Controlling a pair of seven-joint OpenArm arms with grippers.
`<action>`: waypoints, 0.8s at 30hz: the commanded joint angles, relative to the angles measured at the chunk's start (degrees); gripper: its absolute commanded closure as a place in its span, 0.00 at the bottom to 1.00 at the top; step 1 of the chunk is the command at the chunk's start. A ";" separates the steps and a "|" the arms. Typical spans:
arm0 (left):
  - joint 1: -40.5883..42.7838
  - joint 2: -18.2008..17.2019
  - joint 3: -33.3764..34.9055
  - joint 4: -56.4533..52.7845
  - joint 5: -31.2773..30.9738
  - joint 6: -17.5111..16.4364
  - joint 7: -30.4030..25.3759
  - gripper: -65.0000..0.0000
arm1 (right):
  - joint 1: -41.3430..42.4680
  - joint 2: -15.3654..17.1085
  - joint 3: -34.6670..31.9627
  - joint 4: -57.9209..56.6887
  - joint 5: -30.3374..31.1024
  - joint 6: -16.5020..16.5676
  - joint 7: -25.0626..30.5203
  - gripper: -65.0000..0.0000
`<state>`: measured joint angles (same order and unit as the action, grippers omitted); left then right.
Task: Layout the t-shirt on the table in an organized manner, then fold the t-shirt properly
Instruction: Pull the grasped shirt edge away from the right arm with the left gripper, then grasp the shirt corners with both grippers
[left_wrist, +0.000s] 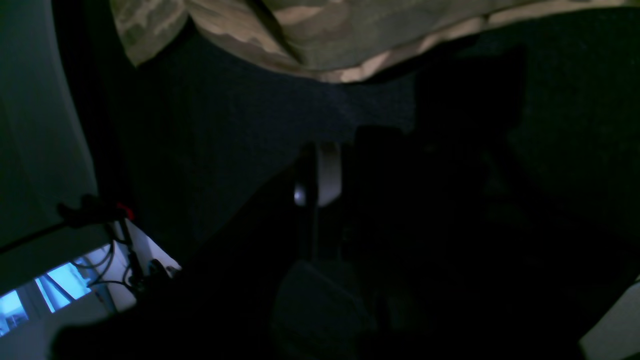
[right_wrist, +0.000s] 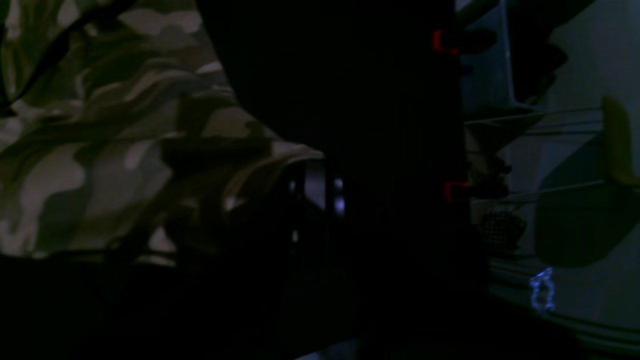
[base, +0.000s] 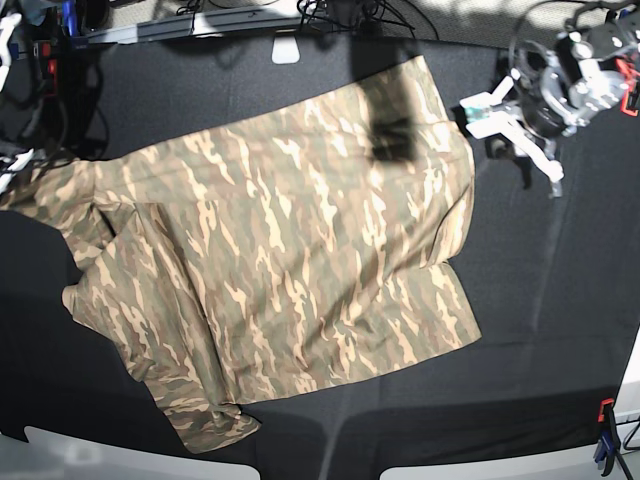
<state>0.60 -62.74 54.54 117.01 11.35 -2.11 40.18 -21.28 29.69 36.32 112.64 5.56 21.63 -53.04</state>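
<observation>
The t-shirt (base: 280, 270) lay spread, slightly rumpled, across the black worktop (base: 560, 300). The left gripper (base: 475, 118) hung at its edge, fingers closed on nothing. The right gripper's fingers were closed too.

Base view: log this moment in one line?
camouflage fabric t-shirt: spread, wrinkled, unfolded | matte black cloth table | left gripper: shut, off shirt | right gripper: shut

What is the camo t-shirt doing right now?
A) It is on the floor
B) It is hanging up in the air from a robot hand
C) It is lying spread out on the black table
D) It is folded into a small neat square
C: in the base view the t-shirt lies opened out, a bit wrinkled, on the black table, and the right arm is holding one corner of it up.
</observation>
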 joint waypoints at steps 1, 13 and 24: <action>-0.42 -1.07 -0.44 0.83 0.50 0.57 -0.74 1.00 | 0.26 0.76 0.46 0.98 -0.63 0.92 0.68 1.00; 5.60 11.23 -0.44 5.60 0.55 0.55 -0.46 1.00 | 0.13 -4.39 0.46 0.98 1.38 3.26 0.66 1.00; 11.54 16.50 -0.44 10.49 -4.24 0.55 2.21 0.72 | 0.15 -4.59 0.46 0.98 2.16 4.11 0.68 1.00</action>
<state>12.03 -45.89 54.33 126.63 6.87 -1.78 43.38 -21.43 23.94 36.34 112.62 7.70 25.91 -53.25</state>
